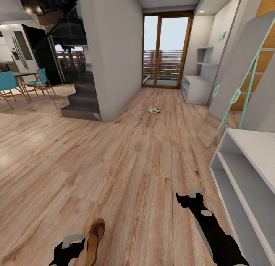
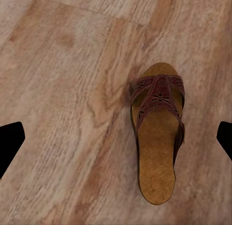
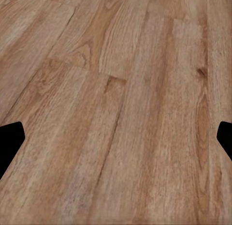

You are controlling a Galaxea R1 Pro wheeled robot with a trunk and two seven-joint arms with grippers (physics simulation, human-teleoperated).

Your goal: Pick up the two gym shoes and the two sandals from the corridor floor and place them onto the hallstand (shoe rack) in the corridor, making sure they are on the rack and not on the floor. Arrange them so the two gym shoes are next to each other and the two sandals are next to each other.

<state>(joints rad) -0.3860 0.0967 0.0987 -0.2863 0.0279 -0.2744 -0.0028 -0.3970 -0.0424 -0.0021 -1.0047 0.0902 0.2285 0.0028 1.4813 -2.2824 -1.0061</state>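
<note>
A sandal (image 2: 158, 138) lies on the floor (image 1: 126, 163) under the open, empty left gripper (image 1: 72, 241), a gym shoe (image 1: 154, 110) far off, nothing racked yet.

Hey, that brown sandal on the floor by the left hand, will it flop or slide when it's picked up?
The sandal has a thick, flat footbed, so it probably stays stiff. Its cut-out strap looks thin and may flex. Lying flat on smooth wood floor, it likely slides rather than tips.

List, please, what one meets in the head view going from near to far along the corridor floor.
Sandal → grey shoe rack → gym shoe → glass door.
</note>
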